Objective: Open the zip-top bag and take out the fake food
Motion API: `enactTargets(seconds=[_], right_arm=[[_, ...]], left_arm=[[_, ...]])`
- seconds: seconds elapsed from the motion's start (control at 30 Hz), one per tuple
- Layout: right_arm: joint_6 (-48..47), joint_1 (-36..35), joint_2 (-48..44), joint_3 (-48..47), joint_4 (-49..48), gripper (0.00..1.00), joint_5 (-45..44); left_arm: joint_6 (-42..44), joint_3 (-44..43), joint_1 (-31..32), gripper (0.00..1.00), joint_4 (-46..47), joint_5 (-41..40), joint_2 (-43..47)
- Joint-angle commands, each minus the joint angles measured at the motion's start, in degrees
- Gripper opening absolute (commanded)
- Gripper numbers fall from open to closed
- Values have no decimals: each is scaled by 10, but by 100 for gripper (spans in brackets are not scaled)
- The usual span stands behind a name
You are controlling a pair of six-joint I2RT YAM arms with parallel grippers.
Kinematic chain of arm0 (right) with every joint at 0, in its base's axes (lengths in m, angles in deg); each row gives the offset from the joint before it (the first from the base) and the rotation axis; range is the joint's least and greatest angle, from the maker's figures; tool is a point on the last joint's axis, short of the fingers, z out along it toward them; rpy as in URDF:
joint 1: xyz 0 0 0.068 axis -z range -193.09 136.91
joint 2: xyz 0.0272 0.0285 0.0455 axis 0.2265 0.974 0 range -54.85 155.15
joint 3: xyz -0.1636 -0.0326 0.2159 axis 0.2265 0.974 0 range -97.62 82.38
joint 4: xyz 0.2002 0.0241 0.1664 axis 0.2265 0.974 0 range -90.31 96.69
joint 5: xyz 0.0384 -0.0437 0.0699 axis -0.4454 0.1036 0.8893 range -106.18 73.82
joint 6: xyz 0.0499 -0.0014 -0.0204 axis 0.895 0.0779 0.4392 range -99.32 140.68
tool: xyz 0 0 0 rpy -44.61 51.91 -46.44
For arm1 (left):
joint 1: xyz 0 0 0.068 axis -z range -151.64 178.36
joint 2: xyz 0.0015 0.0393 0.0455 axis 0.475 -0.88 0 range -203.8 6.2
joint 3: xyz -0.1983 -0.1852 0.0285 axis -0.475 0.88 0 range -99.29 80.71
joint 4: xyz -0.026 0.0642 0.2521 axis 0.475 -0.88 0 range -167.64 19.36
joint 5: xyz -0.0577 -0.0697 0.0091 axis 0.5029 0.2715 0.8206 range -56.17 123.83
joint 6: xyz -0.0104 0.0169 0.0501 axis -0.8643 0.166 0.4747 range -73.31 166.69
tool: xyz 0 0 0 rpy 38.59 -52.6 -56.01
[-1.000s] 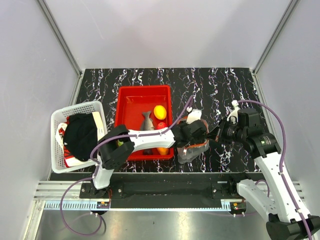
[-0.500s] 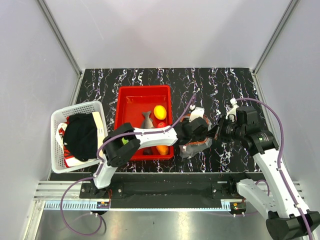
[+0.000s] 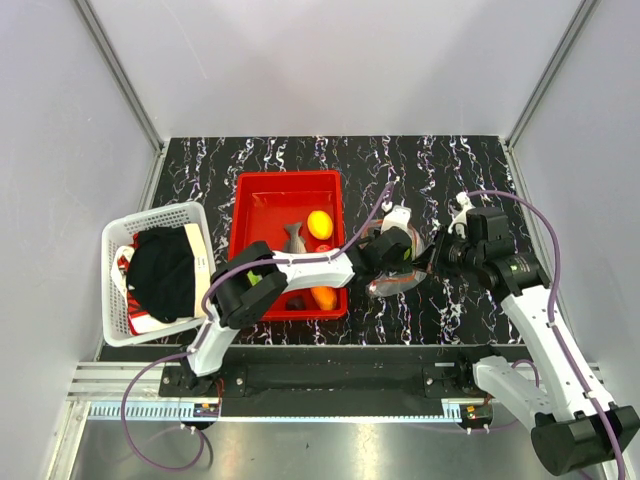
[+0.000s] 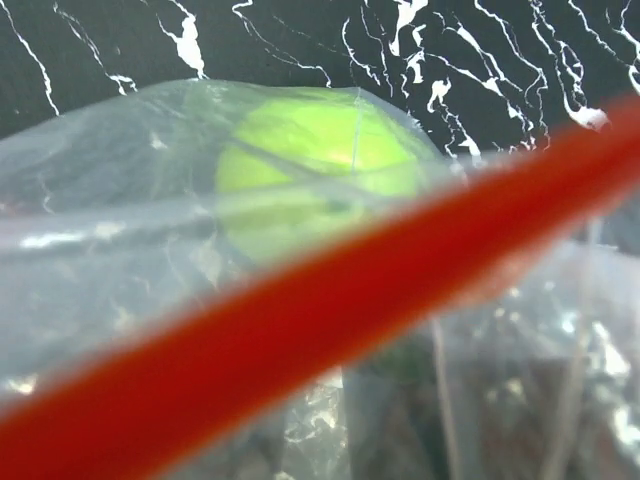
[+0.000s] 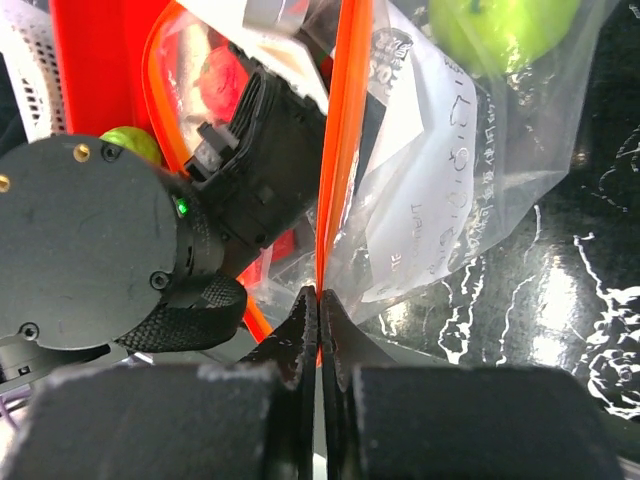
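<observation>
The clear zip-top bag (image 3: 398, 281) hangs just right of the red tray, its mouth held up between both grippers. My right gripper (image 5: 320, 300) is shut on the orange zip strip (image 5: 346, 120), with the bag (image 5: 450, 190) sagging away to the left. A green fruit (image 5: 500, 30) lies inside the bag. My left gripper (image 3: 393, 250) is at the bag's mouth. Its fingers do not show in the left wrist view, where the blurred strip (image 4: 300, 330) crosses in front of the green fruit (image 4: 310, 160). A grey fish (image 3: 293, 238), a yellow piece (image 3: 320, 223) and an orange piece (image 3: 324, 297) lie in the tray.
The red tray (image 3: 262, 190) stands left of the bag, under the left forearm. A white basket (image 3: 118, 232) holding a black cloth sits at the far left. The black marbled table (image 3: 470, 170) is walled in by grey panels on three sides.
The bag has risen and shifted away from the front edge, its mouth gathered upward. Both grippers moved back with it, the left one closer into the mouth.
</observation>
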Motion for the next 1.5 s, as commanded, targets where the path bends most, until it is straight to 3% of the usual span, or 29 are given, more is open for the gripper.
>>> enactTargets(seconds=[0.0,0.13,0.23,0.27,0.37,0.47,0.6,0.83,1.03,1.2,1.47], right_arm=[[-14,-1,-2,-18,-10,0,-15],[-27,-1,-13,-29,-3,0,58],[-56,-1,-57,-21,-2,0,137],[-61,-1,-76,-18,4,0,153],[-51,0,-148,-10,15,0,159],[-17,-1,-150,6,14,0,110],[9,-1,-108,23,7,0,87],[41,-1,-113,45,-31,0,99],[31,-1,-112,47,-28,0,102],[19,-1,-118,41,-13,0,98],[16,-1,-115,38,-10,0,94]], left_arm=[[17,36,-1,22,51,-4,51],[-8,116,4,15,76,10,118],[-38,167,18,17,86,35,178],[-43,187,33,35,88,37,192],[-64,197,64,69,65,16,227],[-106,185,65,76,14,7,212],[-112,120,65,81,-65,-8,164],[-102,65,63,84,-76,-3,98],[-118,83,63,88,-106,22,131],[-132,61,62,91,-199,46,139],[-146,83,61,99,-220,126,143]])
